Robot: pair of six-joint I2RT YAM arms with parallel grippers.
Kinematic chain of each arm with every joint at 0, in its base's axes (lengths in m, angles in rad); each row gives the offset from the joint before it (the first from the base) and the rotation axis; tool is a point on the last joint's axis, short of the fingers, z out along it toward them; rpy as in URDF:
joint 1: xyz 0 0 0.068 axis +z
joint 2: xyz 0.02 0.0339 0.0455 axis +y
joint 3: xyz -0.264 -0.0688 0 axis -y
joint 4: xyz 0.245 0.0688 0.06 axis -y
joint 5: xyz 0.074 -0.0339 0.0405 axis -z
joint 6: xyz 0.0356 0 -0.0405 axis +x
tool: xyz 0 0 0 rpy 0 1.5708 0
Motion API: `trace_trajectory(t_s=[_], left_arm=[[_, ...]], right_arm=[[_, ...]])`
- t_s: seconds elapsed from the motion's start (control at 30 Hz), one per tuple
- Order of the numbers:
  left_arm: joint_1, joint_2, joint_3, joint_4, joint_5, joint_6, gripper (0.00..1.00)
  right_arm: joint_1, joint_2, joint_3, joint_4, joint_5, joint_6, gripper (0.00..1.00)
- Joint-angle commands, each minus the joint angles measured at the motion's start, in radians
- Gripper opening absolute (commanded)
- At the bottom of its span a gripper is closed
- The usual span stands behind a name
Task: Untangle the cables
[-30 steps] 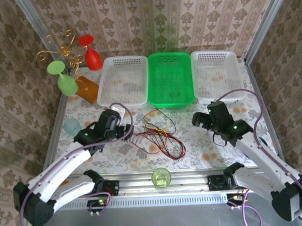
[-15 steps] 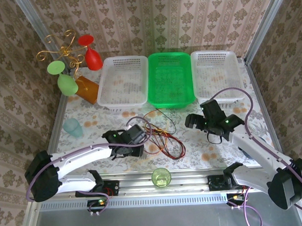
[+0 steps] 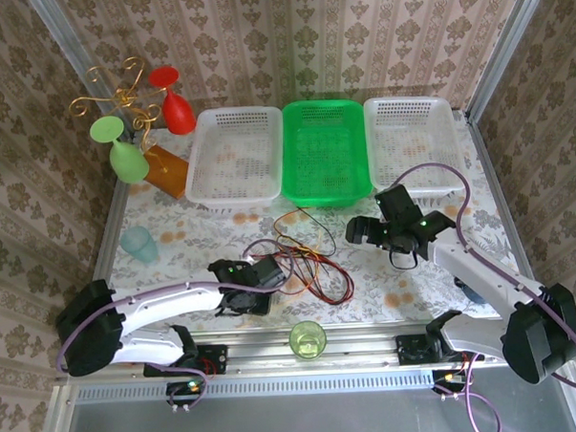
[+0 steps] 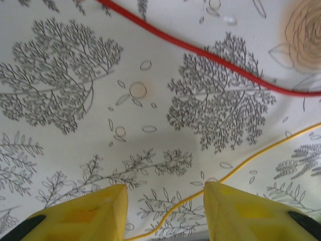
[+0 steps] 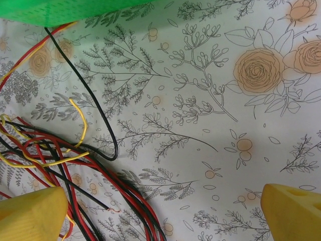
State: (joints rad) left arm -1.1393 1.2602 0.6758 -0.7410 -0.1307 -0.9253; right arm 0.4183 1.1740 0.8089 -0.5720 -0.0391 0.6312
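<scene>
The cables [image 3: 309,268] lie in a loose tangle of red, black and yellow wires on the flowered cloth, in front of the green basket. My left gripper [image 3: 270,276] is low at the tangle's left edge. In the left wrist view its jaws [image 4: 165,211] stand apart, with a thin yellow wire [image 4: 251,160] running on the cloth between them and a red wire [image 4: 215,57] farther off. My right gripper [image 3: 358,234] hovers just right of the tangle, open wide. Its left fingertip [image 5: 30,211] is over the red and black strands [image 5: 75,165].
Three baskets stand in a row at the back: white [image 3: 233,156], green [image 3: 325,152], white [image 3: 414,143]. A green cup [image 3: 307,340] sits at the front edge and a pale blue cup [image 3: 138,244] at the left. A gold wire stand [image 3: 120,99] holds red and green glasses.
My left arm has swung right and nearer, down to the tangle's left edge, and its jaws have narrowed. My right gripper has moved left toward the cables, still open wide.
</scene>
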Motion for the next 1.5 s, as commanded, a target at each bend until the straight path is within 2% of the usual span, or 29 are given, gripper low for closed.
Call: trace_trajectory(t_s=[0.0, 0.2, 0.43, 0.63, 0.67, 0.83, 0.87, 0.97, 1.1, 1.27, 1.37, 1.47], left_arm=[[-0.035, 0.001, -0.028, -0.037, 0.002, -0.062, 0.45], [-0.043, 0.048, -0.043, -0.013, -0.002, -0.087, 0.45], [-0.045, 0.156, 0.005, -0.014, -0.020, -0.044, 0.35], [-0.046, 0.165, -0.023, 0.061, -0.010, -0.004, 0.26], [-0.048, 0.159, -0.032, 0.081, -0.011, 0.009, 0.25], [-0.050, 0.089, -0.060, 0.124, -0.032, 0.083, 0.00], [-0.050, 0.078, -0.050, 0.117, -0.040, 0.102, 0.00], [-0.049, 0.045, 0.033, 0.043, -0.086, 0.179, 0.00], [-0.044, 0.029, 0.236, -0.099, -0.159, 0.351, 0.00], [0.023, 0.073, 0.506, -0.309, -0.239, 0.425, 0.00], [0.044, 0.095, 0.643, -0.343, -0.255, 0.506, 0.00], [0.075, 0.109, 0.748, -0.324, -0.224, 0.564, 0.00]], right_arm=[[0.007, 0.012, 0.021, 0.010, -0.025, -0.013, 1.00], [0.008, 0.012, 0.014, 0.007, -0.031, -0.013, 1.00], [0.007, 0.015, 0.036, -0.008, -0.028, -0.028, 1.00], [0.008, 0.010, 0.032, -0.009, -0.025, -0.035, 1.00], [0.007, 0.010, 0.033, -0.011, -0.025, -0.037, 1.00], [0.007, -0.005, 0.029, 0.018, -0.022, -0.034, 1.00], [0.007, -0.009, 0.027, 0.027, -0.023, -0.033, 1.00], [0.007, -0.021, 0.023, 0.065, -0.027, -0.033, 1.00], [0.007, -0.045, 0.024, 0.103, -0.050, -0.062, 1.00], [0.009, -0.094, 0.027, 0.164, -0.078, -0.144, 1.00], [0.008, -0.133, 0.020, 0.227, -0.110, -0.231, 1.00], [0.007, -0.183, -0.022, 0.337, -0.193, -0.322, 1.00]])
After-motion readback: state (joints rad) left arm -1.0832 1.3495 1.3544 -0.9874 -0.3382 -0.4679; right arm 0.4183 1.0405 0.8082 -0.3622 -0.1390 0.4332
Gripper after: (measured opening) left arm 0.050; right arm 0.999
